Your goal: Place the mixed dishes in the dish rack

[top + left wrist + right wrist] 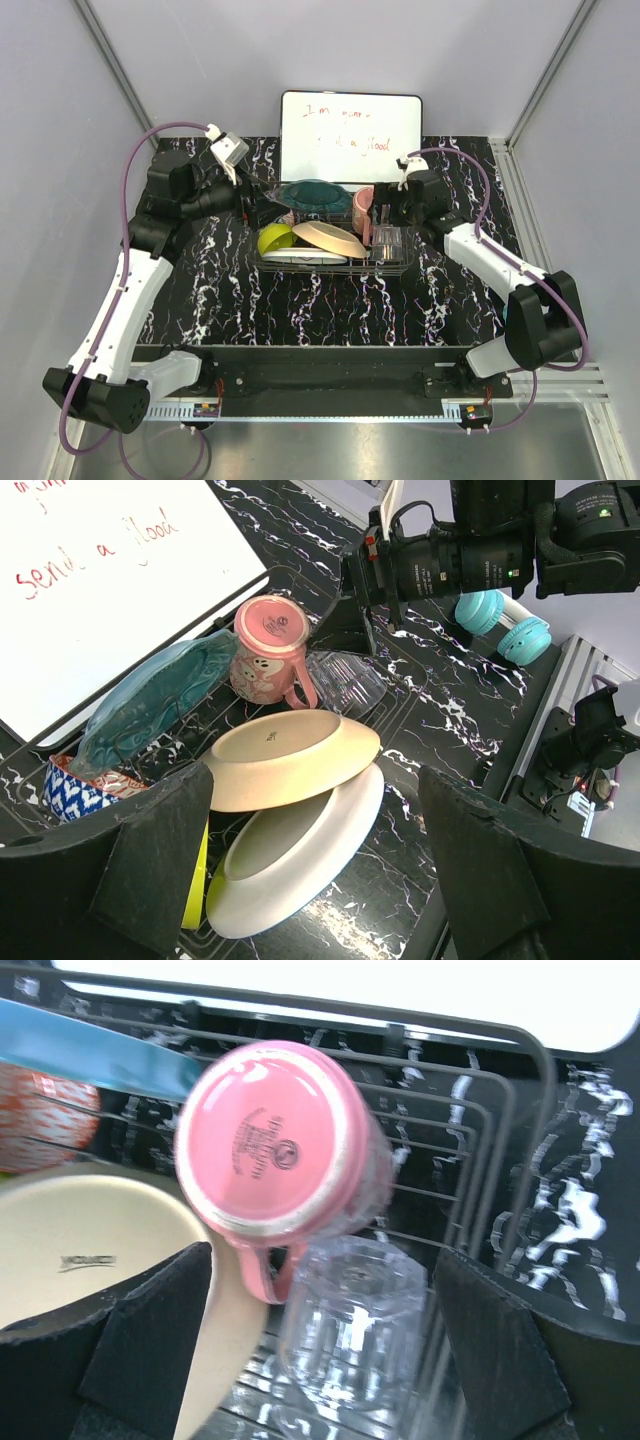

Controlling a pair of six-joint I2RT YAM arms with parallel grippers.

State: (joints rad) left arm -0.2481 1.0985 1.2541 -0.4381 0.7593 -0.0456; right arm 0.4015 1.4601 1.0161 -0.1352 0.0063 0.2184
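Observation:
The dish rack [395,268] sits mid-table with the mixed dishes in it. A teal plate [315,195] leans at the back, with a red patterned bowl [75,790] under it. The peach plate [285,755] lies upside down over the white plate [300,850], beside the lime-green bowl [275,238]. The pink mug [265,1140] stands upside down, its handle beside the inverted clear glass [355,1320]. My left gripper [315,880] hovers open at the rack's left end, holding nothing. At the right end, my right gripper [325,1350] is open with the glass just beyond its fingertips [500,1360], not touching it.
A white handwritten whiteboard [350,122] stands right behind the rack. The black marbled table [300,310] runs out in front of the rack to the arm bases. Grey enclosure walls close in both sides.

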